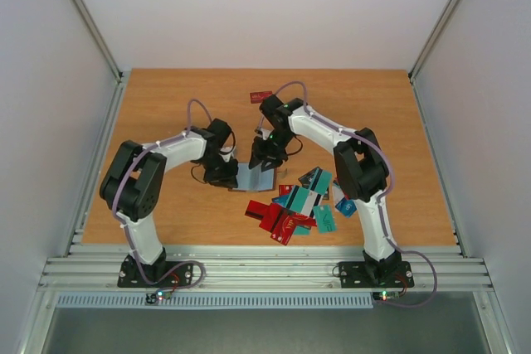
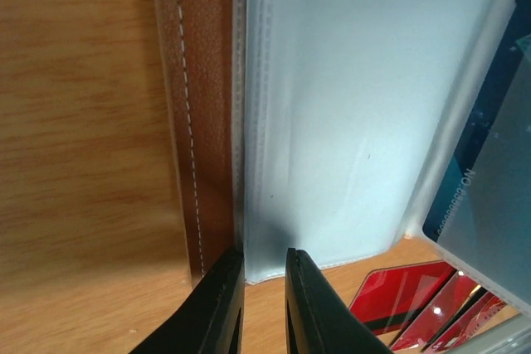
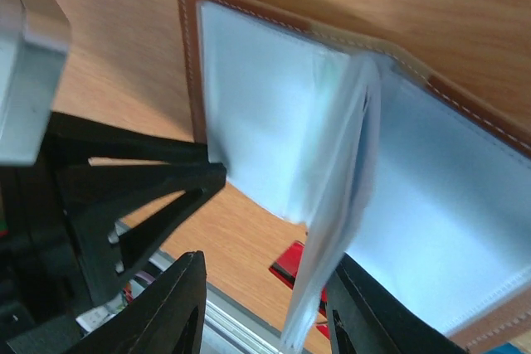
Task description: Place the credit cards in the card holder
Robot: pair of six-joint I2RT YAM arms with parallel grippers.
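- Right now, nearest the arm bases, I see most of the credit cards (image 1: 294, 209) in a loose, overlapping heap of red, teal and white on the table (image 1: 166, 105), in front of the right arm. By my reading the bulk of the job is not yet done.
- Just beyond the heap, the card holder (image 3: 257, 113) lies open and flat between the two wrists, brown cover down and clear sleeves up.
- My left gripper (image 2: 264, 256) has its fingers drawn nearly together on the near edge of a sleeve beside the stitched outer edge of the cover. It is not yet clamped on the holder or pinning it in place.
- My right gripper (image 3: 267, 264) has its fingers well apart. One clear leaf (image 3: 340, 205) stands up between them, close against one finger, and nothing is gripped.
- A blue card (image 2: 485, 188) shows at the right of the left wrist view, apparently behind sleeve plastic. I take it as filed, though I cannot be sure.
- Farthest out, a single red card (image 1: 260, 96) lies alone, well apart from the heap, and also needs collecting.
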